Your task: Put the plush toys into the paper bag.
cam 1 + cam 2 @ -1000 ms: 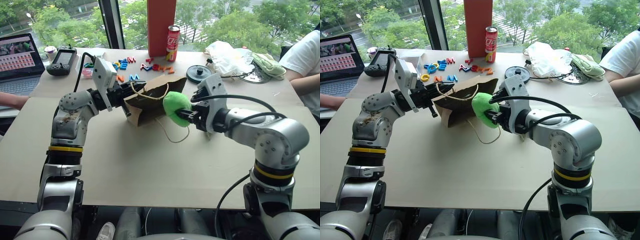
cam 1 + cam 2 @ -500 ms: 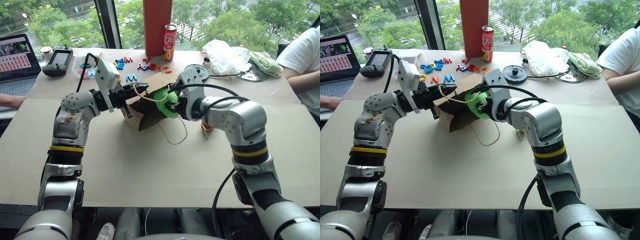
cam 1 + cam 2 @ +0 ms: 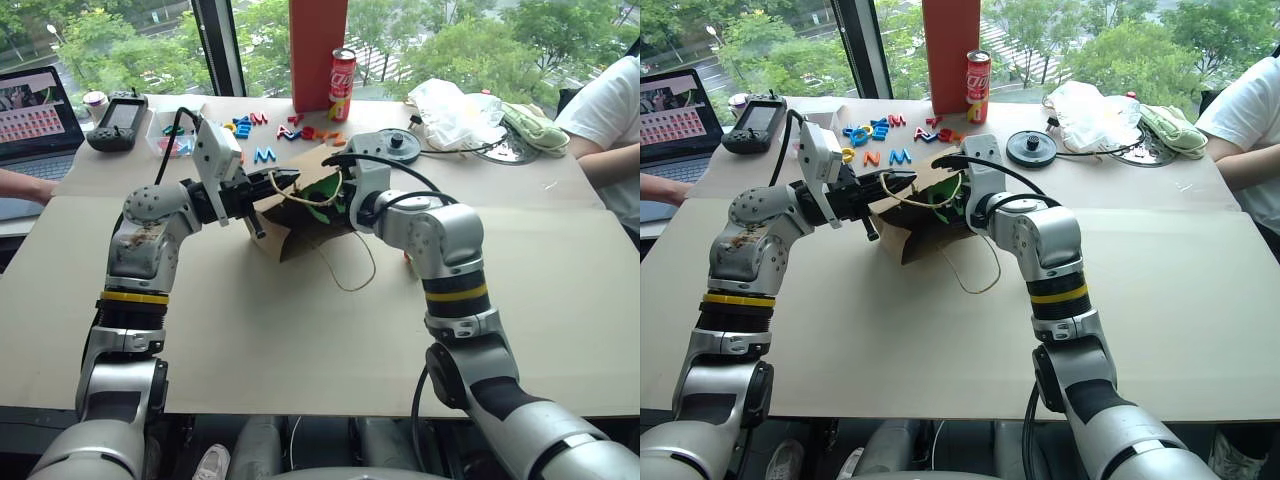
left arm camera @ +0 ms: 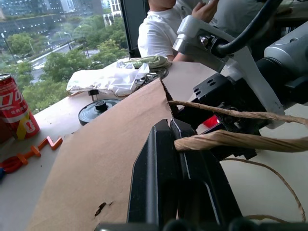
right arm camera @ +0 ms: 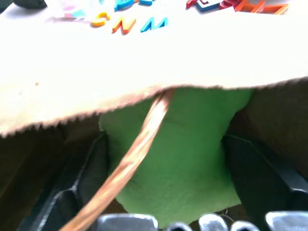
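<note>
Bag: I see the brown kraft paper bag (image 3: 300, 205) lying on its side on the tan surface (image 3: 300, 330), mouth facing my right arm, its serrated top edge lifted.
Bag contents: the fuzzy bright-green rounded plush toy (image 5: 178, 154) sits just inside the mouth, under the upper edge of the paper; in the head views only a sliver of green shows past the rim.
Left gripper (image 4: 175, 144): jaws together, clamped on the bag's upper wall by the tan twisted-cord handle (image 4: 231, 139), holding the mouth up.
Right gripper (image 5: 166, 187): pushed into the bag mouth; I see its black jaws standing apart on either side of the green toy, and I cannot tell if they still touch it.
Second toy: a small red thing (image 3: 409, 258) lies on the surface beside my right forearm, partly hidden; I cannot tell for certain what it is.
Loose handle: the other cord loop (image 3: 350, 270) trails out onto the surface in front of the bag.
Room: bare surface lies open on the near side of the bag.
Far edge: coloured plastic letters (image 3: 262, 154), a red drinks can (image 3: 342, 72), a black disc (image 3: 400, 144) and a white plastic bag (image 3: 455, 112) lie beyond it.
</note>
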